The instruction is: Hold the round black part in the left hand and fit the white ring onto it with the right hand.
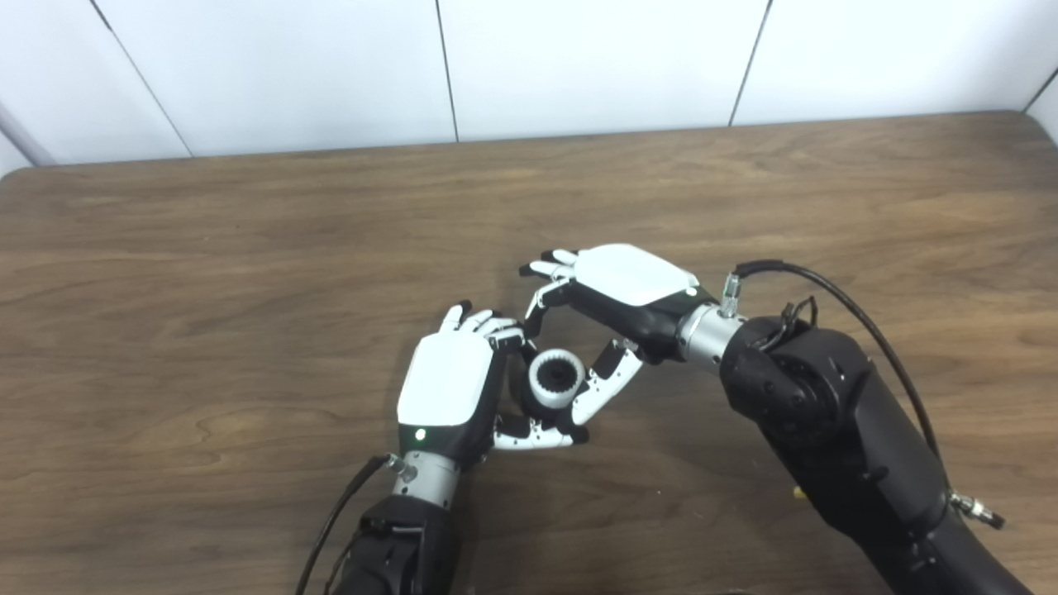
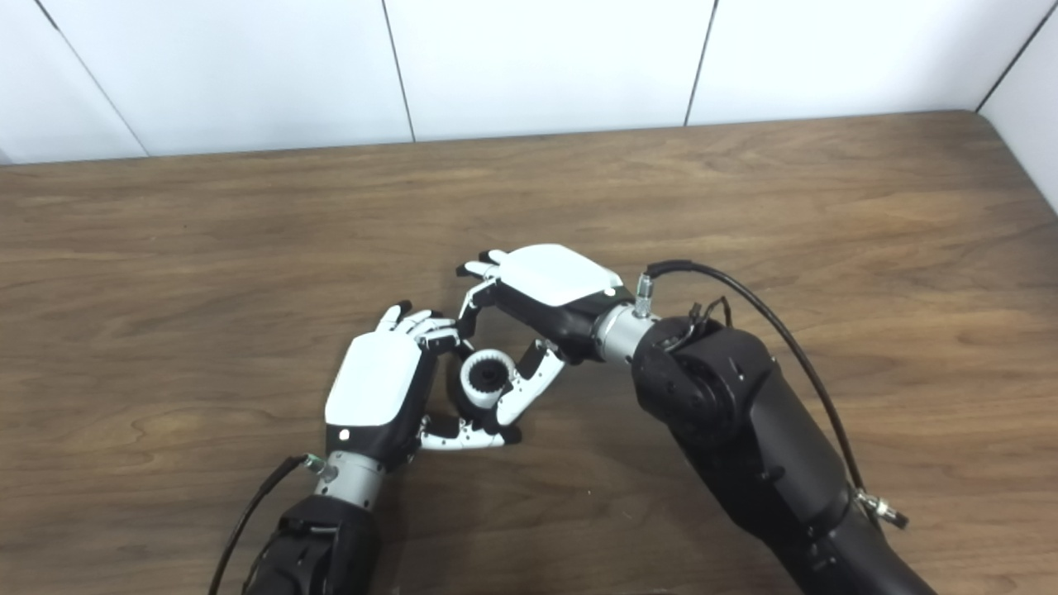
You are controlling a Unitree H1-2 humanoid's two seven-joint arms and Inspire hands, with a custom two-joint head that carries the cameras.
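The white ring (image 1: 552, 388) sits just in front of the middle of the table, its toothed dark centre facing up and to the right. It rests against the round black part (image 1: 523, 387), which is mostly hidden in my left hand (image 1: 450, 384). That hand is shut on the part, fingers curled over the top and thumb (image 1: 533, 435) underneath. My right hand (image 1: 616, 310) comes in from the right. Its thumb (image 1: 610, 382) lies against the ring's right side and its fingers (image 1: 541, 307) bend down over the top. The ring (image 2: 483, 378) sits between both hands.
The brown wooden table (image 1: 248, 248) runs to a white panelled wall (image 1: 579, 58) at the back. My right forearm (image 1: 835, 430) and its black cable (image 1: 860, 322) take up the near right. A cable (image 1: 339, 512) hangs by my left wrist.
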